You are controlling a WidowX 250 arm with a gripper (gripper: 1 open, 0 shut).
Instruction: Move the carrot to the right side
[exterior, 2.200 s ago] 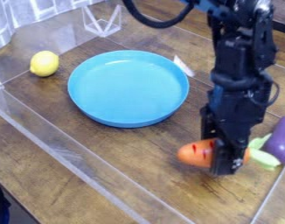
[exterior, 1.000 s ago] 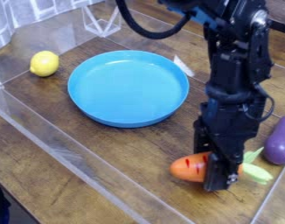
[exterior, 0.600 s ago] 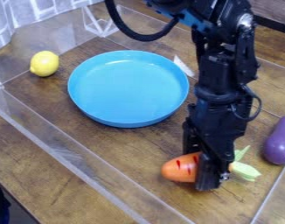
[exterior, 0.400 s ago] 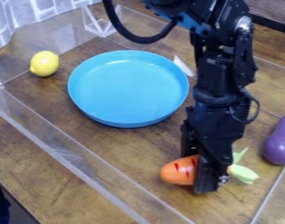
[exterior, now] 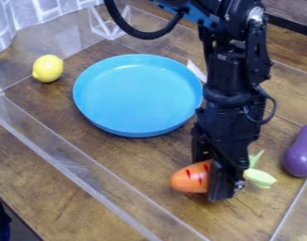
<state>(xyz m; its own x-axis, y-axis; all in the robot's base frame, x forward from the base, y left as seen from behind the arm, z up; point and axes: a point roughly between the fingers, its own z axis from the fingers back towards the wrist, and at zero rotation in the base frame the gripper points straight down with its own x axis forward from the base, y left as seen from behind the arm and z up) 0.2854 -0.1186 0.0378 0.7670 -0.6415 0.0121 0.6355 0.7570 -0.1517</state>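
Note:
The carrot (exterior: 189,178) is a small orange toy with a light green leafy top (exterior: 259,177). It lies on the wooden table, low in the picture and right of centre, below the blue plate (exterior: 138,94). My gripper (exterior: 217,183) points straight down over the carrot's middle, its black fingers on either side of the body, shut on the carrot. The orange tip sticks out to the left and the leaves to the right. The arm hides the carrot's middle.
A yellow lemon (exterior: 47,68) sits at the upper left. A purple eggplant (exterior: 299,151) lies at the right edge, close to the carrot's leaves. A clear plastic wall (exterior: 68,155) runs along the table's left and front. A small clear stand (exterior: 113,21) is at the back.
My gripper and the carrot have shifted left along the table, away from the eggplant, with the carrot staying between the fingers. The arm has leaned left with it.

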